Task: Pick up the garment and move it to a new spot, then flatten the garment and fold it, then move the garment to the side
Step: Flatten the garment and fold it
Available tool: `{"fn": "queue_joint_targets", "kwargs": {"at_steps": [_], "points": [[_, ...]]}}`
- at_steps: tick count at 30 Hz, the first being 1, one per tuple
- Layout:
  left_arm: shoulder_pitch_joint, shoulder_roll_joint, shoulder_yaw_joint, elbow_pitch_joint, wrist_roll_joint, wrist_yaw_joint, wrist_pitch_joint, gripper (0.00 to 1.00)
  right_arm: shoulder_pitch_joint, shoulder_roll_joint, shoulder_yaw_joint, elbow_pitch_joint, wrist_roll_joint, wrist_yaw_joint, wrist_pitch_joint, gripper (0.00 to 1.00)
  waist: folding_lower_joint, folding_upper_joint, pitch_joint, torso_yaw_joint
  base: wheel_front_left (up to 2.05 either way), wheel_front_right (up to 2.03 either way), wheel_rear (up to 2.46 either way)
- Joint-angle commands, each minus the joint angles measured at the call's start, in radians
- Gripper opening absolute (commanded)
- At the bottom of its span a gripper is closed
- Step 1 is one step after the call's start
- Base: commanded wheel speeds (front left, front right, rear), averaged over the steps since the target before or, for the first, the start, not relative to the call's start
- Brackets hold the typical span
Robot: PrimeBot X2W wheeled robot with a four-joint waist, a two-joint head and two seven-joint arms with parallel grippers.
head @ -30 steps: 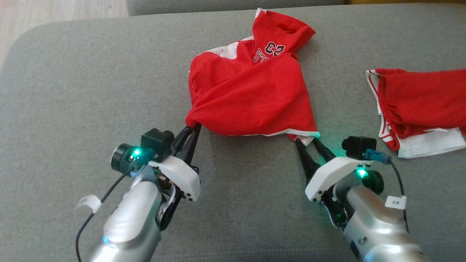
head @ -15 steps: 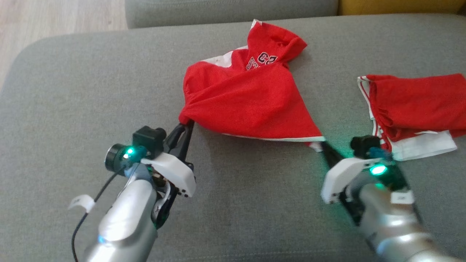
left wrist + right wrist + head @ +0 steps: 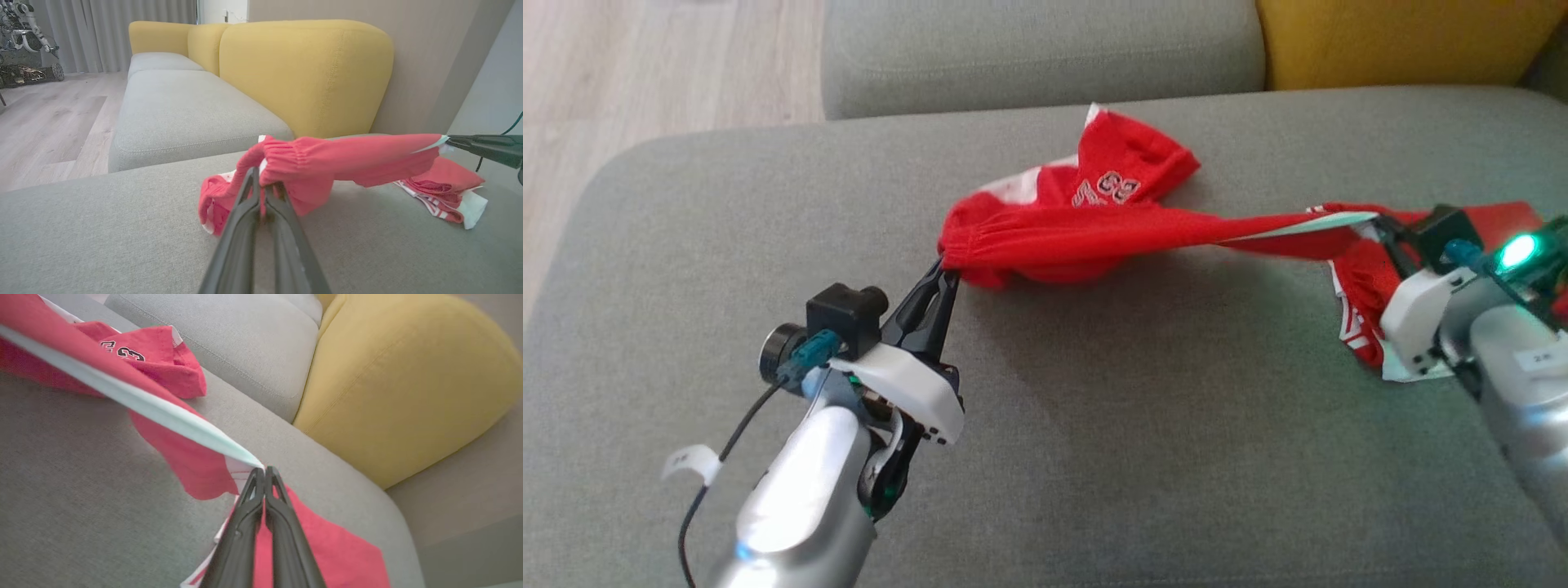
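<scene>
A red garment (image 3: 1086, 233) with white trim and a "23" print hangs stretched above the grey sofa seat (image 3: 1094, 425). My left gripper (image 3: 946, 269) is shut on its gathered elastic corner (image 3: 278, 157), seen close in the left wrist view between the dark fingers (image 3: 249, 204). My right gripper (image 3: 1380, 224) is shut on the white-hemmed corner (image 3: 245, 459) at the far right, lifted off the seat. The part with the number (image 3: 126, 351) still rests on the cushion.
A second red and white garment (image 3: 1356, 302) lies on the seat under my right arm, also visible as a folded pile (image 3: 445, 192). A yellow backrest (image 3: 306, 77) stands behind. Another grey seat cushion (image 3: 1037, 49) and wood floor (image 3: 654, 65) lie beyond.
My right gripper has pulled the hem corner far to the right and up, drawing the garment into a taut band. The head camera has tilted, bringing the yellow backrest into view.
</scene>
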Motion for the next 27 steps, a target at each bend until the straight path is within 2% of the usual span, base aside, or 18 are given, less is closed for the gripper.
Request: {"fn": "queue_joint_targets", "kwargs": {"at_steps": [1,8,13,18,21,24,27], "points": [[-0.033,0.04,0.053,-0.046,-0.009,0.004,0.0,0.0,-0.026,-0.045,0.012,-0.02,-0.024,-0.001,-0.003,0.0,0.0,-0.0001,-0.012,0.001,0.0,0.0,0.0],[-0.021,0.078,0.051,-0.133,-0.016,-0.001,0.045,0.0,-0.045,-0.116,0.028,-0.125,-0.144,-0.001,-0.007,0.0,0.0,-0.0001,-0.039,0.004,0.0,0.0,0.0],[-0.022,0.127,0.046,-0.237,-0.017,-0.009,0.11,0.0,-0.031,-0.178,-0.006,-0.295,-0.237,-0.001,-0.016,0.0,0.0,-0.0001,-0.064,0.002,0.0,0.0,0.0],[-0.036,0.186,0.068,-0.382,-0.038,-0.013,0.202,0.0,0.024,-0.256,-0.068,-0.525,-0.3,-0.001,-0.012,0.0,0.0,-0.0001,-0.092,-0.002,0.0,0.0,0.0],[-0.037,0.235,0.084,-0.486,-0.046,-0.012,0.273,0.0,0.07,-0.314,-0.104,-0.686,-0.297,-0.001,0.033,0.0,0.0,-0.0001,-0.109,-0.004,0.0,0.0,0.0],[-0.033,0.281,0.104,-0.597,-0.061,-0.007,0.35,0.0,0.13,-0.389,-0.135,-0.887,-0.262,-0.001,0.118,0.0,0.0,-0.0001,-0.121,-0.005,0.0,0.0,0.0],[-0.035,0.322,0.132,-0.708,-0.084,0.002,0.428,0.0,0.194,-0.481,-0.173,-1.107,-0.204,-0.001,0.249,0.0,0.0,-0.0001,-0.118,-0.006,0.0,0.0,0.0]]}}
